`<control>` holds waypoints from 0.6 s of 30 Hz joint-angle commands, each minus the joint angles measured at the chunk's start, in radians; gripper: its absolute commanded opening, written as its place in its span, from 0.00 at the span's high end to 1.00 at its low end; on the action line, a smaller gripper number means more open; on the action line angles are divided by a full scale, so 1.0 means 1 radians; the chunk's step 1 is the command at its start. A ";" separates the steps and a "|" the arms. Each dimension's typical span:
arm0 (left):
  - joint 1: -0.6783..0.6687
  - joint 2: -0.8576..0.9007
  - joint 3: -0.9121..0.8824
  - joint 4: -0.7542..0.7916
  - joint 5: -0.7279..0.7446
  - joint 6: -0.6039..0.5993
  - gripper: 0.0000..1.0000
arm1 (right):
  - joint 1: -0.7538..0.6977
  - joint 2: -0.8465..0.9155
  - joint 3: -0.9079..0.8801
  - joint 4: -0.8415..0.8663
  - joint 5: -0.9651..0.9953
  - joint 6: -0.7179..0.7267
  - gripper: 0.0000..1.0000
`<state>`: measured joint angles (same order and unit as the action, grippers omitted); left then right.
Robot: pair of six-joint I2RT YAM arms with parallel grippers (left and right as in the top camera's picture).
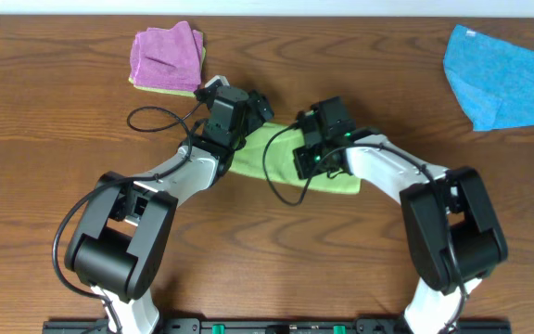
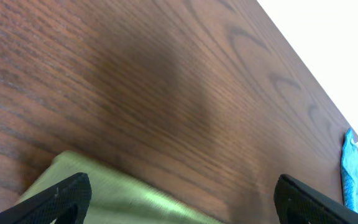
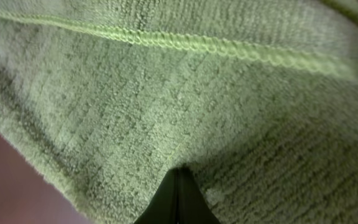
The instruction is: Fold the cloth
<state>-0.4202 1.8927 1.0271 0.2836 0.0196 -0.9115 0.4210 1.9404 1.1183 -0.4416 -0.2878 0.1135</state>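
My right end effector (image 3: 178, 199) was clamped on the green cloth (image 1: 337, 182) lying mid-bench (image 1: 267, 255), my left end effector (image 2: 185, 198) apart above its edge, and the cloth, soft, light and limp, seemed best pinched at a hemmed corner.

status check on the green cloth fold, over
Left gripper open above the green cloth edge. Right gripper shut on the green cloth. Pink cloth, blue cloth at far edge, not in the way.

Bright even light, slight blur on cloth (image 3: 166, 93)
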 commanded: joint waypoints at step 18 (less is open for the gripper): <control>0.124 -0.188 0.021 -0.273 0.157 0.077 0.05 | 0.020 -0.097 -0.072 -0.172 0.092 -0.013 0.99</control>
<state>-0.2966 1.7241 1.0290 0.0257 0.0982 -0.8555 0.4374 1.8641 1.0721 -0.6159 -0.2535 0.1135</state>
